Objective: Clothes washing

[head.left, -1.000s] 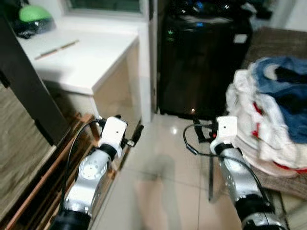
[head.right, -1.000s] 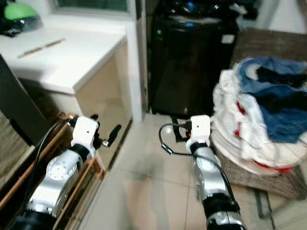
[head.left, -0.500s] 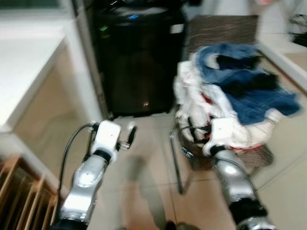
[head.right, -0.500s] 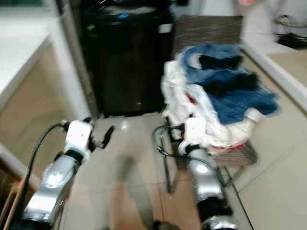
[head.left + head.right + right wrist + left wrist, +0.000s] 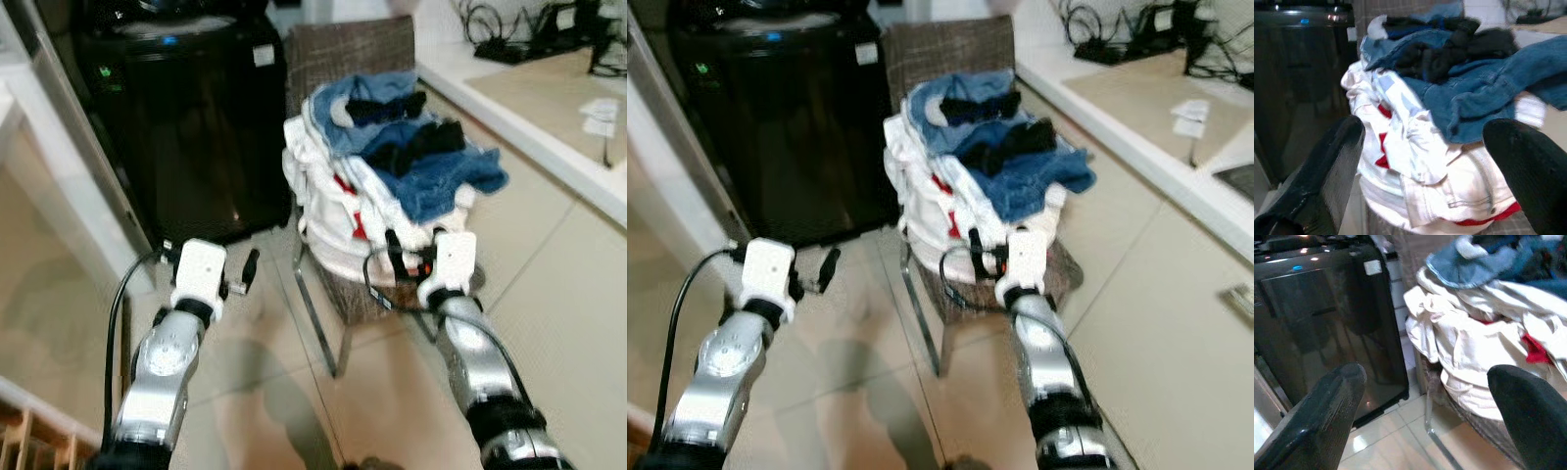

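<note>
Since a second ago the camera has swung to the right: the white desk with the green helmet and the wooden rack have almost left the picture, and the heap of clothes [image 5: 387, 166], then at the right edge, now sits near the middle. The things themselves lie as they did.

The heap, white and red garments below with blue denim and dark pieces on top, rests on a brown woven chair with thin metal legs [image 5: 318, 323]. Just beside it, toward the robot's left, stands the tall glossy black washing machine [image 5: 186, 127], its small blue light showing on top. A narrow strip of pale tiled floor [image 5: 265, 392] runs between machine and chair, and beige cabinet fronts stand at the robot's right under a long white ledge [image 5: 529, 137] that carries cables and papers. A white post [image 5: 69, 166] edges the machine on the left.

The left gripper [image 5: 1425, 396] hangs over the floor in front of the machine, its jaws spread wide and holding nothing; between the black fingers [image 5: 1327, 406] the wrist view shows the machine's front and the white garments. The right gripper [image 5: 1425, 161] sits close before the heap at the chair's front edge, jaws likewise wide apart and empty, with the denim and white cloth framed between them. Whether it touches the cloth cannot be told.
</note>
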`<state>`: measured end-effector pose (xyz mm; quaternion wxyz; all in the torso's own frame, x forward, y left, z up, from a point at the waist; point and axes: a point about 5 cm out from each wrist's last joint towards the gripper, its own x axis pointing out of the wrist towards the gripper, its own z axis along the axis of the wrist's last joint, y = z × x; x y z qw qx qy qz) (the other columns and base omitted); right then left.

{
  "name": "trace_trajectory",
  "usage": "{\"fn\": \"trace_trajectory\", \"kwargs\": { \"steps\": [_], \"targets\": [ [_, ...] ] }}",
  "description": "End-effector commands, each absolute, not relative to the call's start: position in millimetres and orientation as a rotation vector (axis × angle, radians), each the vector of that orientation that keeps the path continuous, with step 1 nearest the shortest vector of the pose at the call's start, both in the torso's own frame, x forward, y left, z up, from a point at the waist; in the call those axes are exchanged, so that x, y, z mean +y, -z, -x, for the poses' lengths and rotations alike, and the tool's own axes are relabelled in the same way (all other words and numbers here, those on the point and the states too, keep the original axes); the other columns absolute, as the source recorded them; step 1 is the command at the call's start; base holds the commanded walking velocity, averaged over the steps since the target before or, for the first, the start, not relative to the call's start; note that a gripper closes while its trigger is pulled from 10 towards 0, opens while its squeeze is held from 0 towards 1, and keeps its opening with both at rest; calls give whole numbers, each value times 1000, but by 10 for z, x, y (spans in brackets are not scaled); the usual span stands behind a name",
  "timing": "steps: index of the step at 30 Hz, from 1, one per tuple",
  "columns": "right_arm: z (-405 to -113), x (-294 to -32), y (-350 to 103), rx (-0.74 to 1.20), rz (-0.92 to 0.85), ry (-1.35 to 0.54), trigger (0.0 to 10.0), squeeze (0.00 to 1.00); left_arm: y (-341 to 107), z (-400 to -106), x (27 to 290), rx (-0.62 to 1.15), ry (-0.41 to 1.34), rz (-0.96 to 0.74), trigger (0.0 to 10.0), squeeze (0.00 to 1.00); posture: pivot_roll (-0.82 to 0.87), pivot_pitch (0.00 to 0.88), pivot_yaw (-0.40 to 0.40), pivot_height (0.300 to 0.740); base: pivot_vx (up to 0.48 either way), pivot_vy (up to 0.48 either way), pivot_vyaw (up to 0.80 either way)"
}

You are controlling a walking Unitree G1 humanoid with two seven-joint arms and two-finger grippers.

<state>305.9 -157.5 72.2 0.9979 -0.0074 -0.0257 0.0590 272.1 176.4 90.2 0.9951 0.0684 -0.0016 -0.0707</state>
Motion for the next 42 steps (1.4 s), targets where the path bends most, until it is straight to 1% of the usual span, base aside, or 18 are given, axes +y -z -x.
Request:
{"fn": "trace_trajectory", "kwargs": {
  "steps": [1,4,7,10,11,13,19,22,29,32,36,42],
  "targets": [
    [-3028,-1653,-861,-146,14,-102,10000,0,-1012,-2660,1881,-73,82,-103,10000,0,-60,0,-1,740,0,0,0],
    [-2971,-1690,-929,-194,-7,-101,10000,0,-1074,-2601,1928,-105,65,-70,10000,0,-59,0,-4,740,0,0,0],
    [-2838,-1712,-1009,-236,20,-139,10000,0,-1212,-2511,1863,-144,146,-74,10000,0,-53,0,-11,740,0,0,0],
    [-2824,-1596,-1062,-233,11,-246,10000,0,-1241,-2512,1690,-119,259,-94,10000,0,-52,0,-15,740,0,0,0],
    [-2844,-1454,-1093,-218,-13,-336,10000,0,-1267,-2531,1605,-128,298,-107,10000,0,-52,0,-16,740,0,0,0],
    [-2888,-1409,-1127,-222,-23,-347,10000,0,-1284,-2550,1570,-151,321,-108,10000,0,-60,0,-12,740,122,0,0],
    [-2960,-1479,-1139,-218,9,-267,10000,0,-1293,-2631,1591,-147,301,-129,10000,0,-67,0,-10,740,441,0,0],
    [-3034,-1603,-1127,-185,54,-139,10000,0,-1342,-2683,1624,-156,287,-133,10000,0,-69,0,-7,740,480,0,0],
    [-3084,-1572,-1119,-165,54,-152,10000,0,-1330,-2757,1652,-148,284,-149,10000,0,-82,0,9,740,471,0,0],
    [-3089,-1550,-1106,-163,46,-152,10000,0,-1316,-2774,1641,-141,294,-145,10000,0,-88,0,15,740,349,321,-775],
    [-3084,-1537,-1094,-161,43,-155,10000,0,-1295,-2781,1627,-127,302,-141,10000,0,-92,0,17,740,0,466,-780],
    [-3104,-1563,-1040,-133,30,-131,10000,0,-1269,-2829,1585,-106,335,-192,10000,0,-91,0,17,740,0,456,-795]
  ]
}}
